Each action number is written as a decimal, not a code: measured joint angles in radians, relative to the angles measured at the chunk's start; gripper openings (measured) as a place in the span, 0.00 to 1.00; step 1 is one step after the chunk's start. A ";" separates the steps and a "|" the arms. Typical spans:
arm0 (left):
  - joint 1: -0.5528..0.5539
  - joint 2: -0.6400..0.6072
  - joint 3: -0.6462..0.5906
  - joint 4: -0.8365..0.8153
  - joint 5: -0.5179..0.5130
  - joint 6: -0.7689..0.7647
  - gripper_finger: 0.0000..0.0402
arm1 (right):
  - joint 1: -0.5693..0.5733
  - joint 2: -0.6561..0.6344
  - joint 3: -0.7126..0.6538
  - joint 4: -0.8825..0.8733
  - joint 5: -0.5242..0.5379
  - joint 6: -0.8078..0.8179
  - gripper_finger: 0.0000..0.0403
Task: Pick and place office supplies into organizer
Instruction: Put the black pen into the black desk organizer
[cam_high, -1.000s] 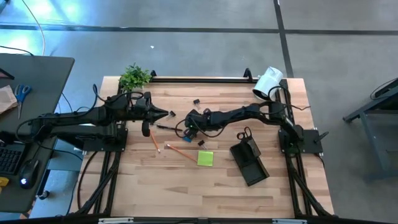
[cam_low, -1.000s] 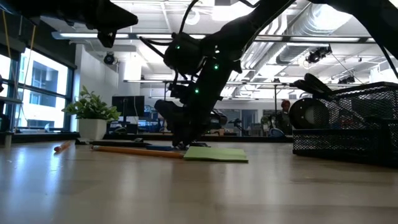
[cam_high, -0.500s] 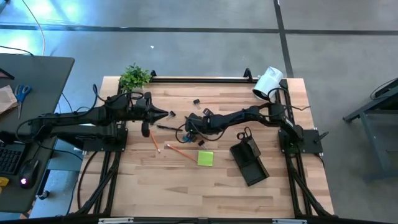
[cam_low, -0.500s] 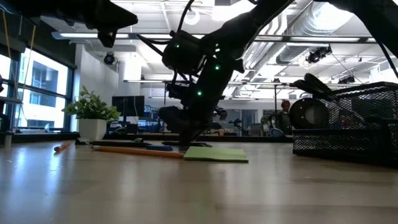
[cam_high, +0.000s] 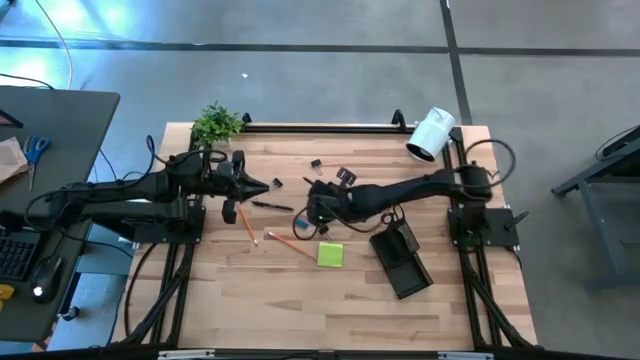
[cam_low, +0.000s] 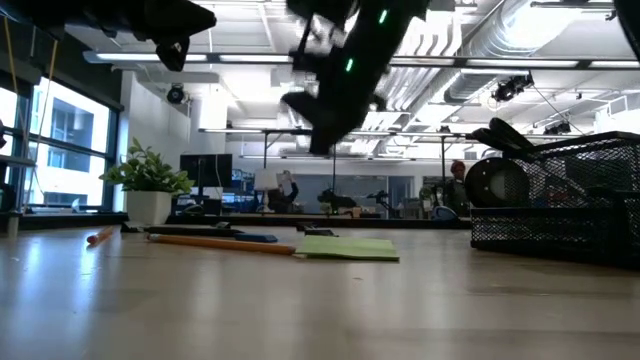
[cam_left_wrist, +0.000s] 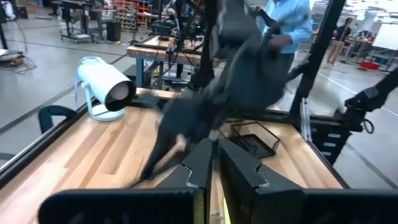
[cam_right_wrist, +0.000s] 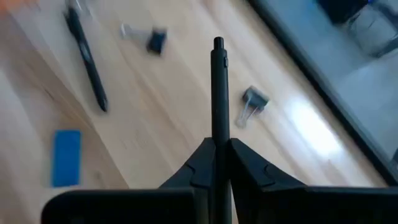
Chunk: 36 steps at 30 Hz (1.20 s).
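Note:
My right gripper (cam_high: 312, 208) hangs above the table's middle, shut on a dark pen (cam_right_wrist: 217, 93); the low view shows it high over the wood (cam_low: 328, 105). Below it lie a second dark pen (cam_right_wrist: 87, 59), a small blue piece (cam_right_wrist: 65, 157) and black clips (cam_right_wrist: 250, 103). An orange pencil (cam_high: 291, 243) and the lime-green sticky-note pad (cam_high: 330, 254) lie flat nearer the near edge. The black organizer (cam_high: 401, 262) sits right of them, with black-handled scissors (cam_high: 393, 215) beside it. My left gripper (cam_high: 270, 185) waits shut, left of the middle. My right gripper pinches the dark pen between its two fingers, at the part nearest the wrist (cam_right_wrist: 217, 135). The pen runs along the fingers and sticks out well past their tips, its free end (cam_right_wrist: 218, 43) ahead. The fingers slant down toward the table, and the pen is lifted clear.
A white cylindrical lamp (cam_high: 431, 133) stands at the far right corner and a small potted plant (cam_high: 216, 124) at the far left corner. A second pencil (cam_high: 245, 225) lies near my left arm. Bare wood stretches along the near edge (cam_high: 330, 310).
My right gripper has risen from the table surface near the sticky-note pad to well above it, carrying the dark pen up with it. The pad, pencil and the other pen have stayed where they lay.

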 joint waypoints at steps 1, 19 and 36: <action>0.000 0.000 0.000 0.000 0.002 -0.003 0.05 | 0.012 -0.025 -0.009 0.007 0.007 0.003 0.04; 0.000 0.000 0.000 0.002 -0.002 -0.010 0.05 | 0.359 -0.651 -0.573 -0.002 0.344 0.515 0.03; 0.000 0.003 0.000 0.002 -0.027 -0.009 0.05 | 0.602 -0.738 -0.762 -0.037 0.471 0.727 0.04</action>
